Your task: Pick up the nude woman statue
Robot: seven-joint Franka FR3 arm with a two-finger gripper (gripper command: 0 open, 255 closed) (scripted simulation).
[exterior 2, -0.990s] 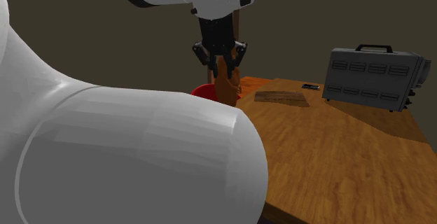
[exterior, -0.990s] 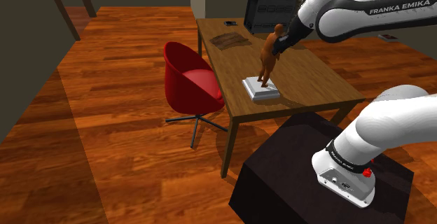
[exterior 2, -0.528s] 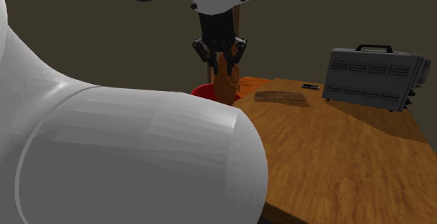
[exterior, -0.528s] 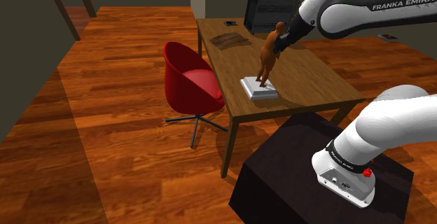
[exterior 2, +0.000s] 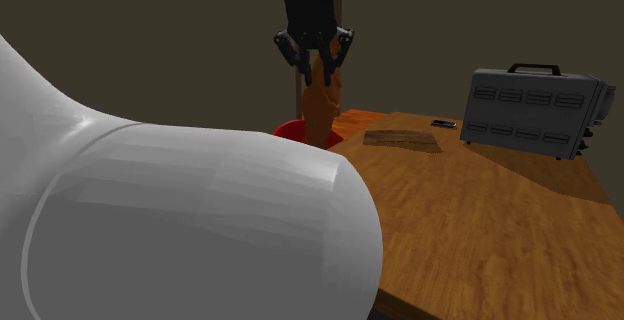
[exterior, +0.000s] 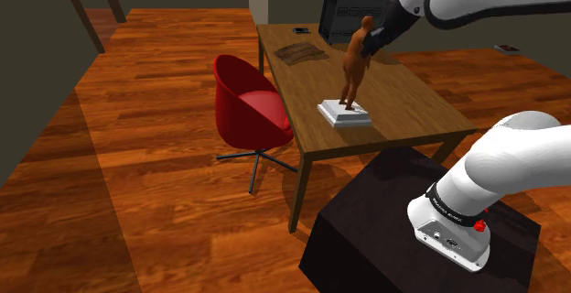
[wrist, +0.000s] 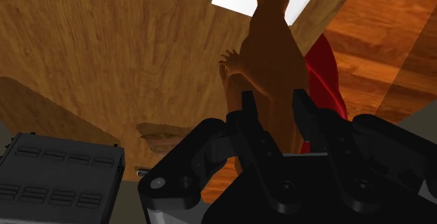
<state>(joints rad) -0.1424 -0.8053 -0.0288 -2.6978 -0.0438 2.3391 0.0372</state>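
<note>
brown on its white base (exterior: 345,113), the nude woman statue (exterior: 352,67) is clasped at the upper body by the narrow-set jaws of the gripper (exterior: 373,40) over the wooden table (exterior: 407,99), so the lift seems in hand, and the next move calls for a straight, slow rise with the figure upright.
</note>
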